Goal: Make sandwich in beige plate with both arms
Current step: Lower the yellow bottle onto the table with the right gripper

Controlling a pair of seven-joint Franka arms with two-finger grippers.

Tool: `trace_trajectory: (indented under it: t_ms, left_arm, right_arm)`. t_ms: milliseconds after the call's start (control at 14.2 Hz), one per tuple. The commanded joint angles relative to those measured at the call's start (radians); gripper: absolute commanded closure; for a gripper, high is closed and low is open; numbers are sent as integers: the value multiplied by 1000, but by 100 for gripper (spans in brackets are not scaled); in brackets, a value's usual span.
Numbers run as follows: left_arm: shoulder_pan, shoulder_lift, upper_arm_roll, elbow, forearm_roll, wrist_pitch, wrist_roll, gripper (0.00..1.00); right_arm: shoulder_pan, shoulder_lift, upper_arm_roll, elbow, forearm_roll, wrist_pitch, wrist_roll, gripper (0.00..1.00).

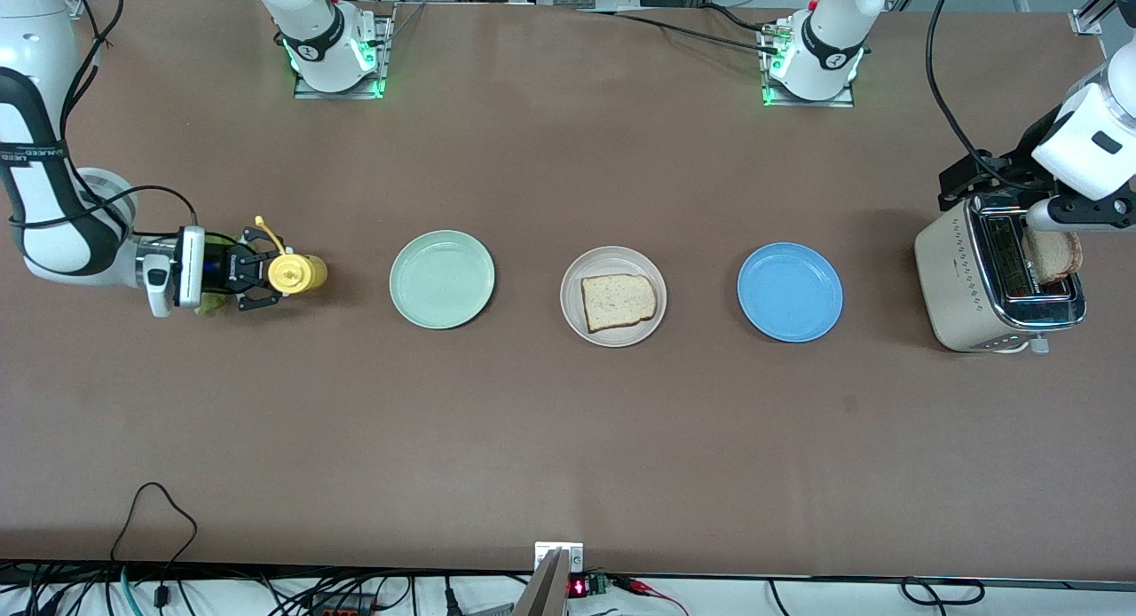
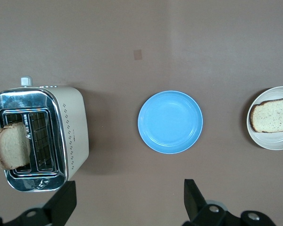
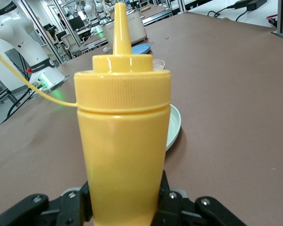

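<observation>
The beige plate (image 1: 589, 266) lies mid-table with one slice of toasted bread (image 1: 619, 301) flat on it; both show in the left wrist view, plate (image 2: 273, 141) and slice (image 2: 273, 114). A second slice (image 1: 1052, 254) stands up out of a toaster slot (image 2: 10, 146). My left gripper (image 1: 981, 177) hangs high over the toaster's end of the table, open and empty (image 2: 127, 207). My right gripper (image 1: 262, 274) is shut on an upright yellow squeeze bottle (image 1: 295, 274) at the right arm's end (image 3: 125, 207). A green lettuce leaf (image 1: 211, 305) lies mostly hidden under that hand.
A cream and chrome toaster (image 1: 976, 279) stands at the left arm's end (image 2: 61, 132). A blue plate (image 1: 789, 292) lies between it and the beige plate (image 2: 170, 121). A mint-green plate (image 1: 441, 279) lies between the beige plate and the bottle (image 3: 174, 125).
</observation>
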Motion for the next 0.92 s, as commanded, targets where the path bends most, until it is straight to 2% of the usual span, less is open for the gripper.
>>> trace_trajectory:
  t_ms: [0,352,845]
  left_arm:
    - [5,-23,-4,-14,-9,-9,4,0]
    - [3,-23,-5,-14,-9,-11,4,0]
    - [3,-23,-5,-12,-9,-11,4,0]
  right_arm:
    - [-13,-41,13,-109,79,38,-119,99]
    - [-10,-38,13,-132,82,91,-226,98]
    - [-18,-3,13,-130,85,98,-265,97]
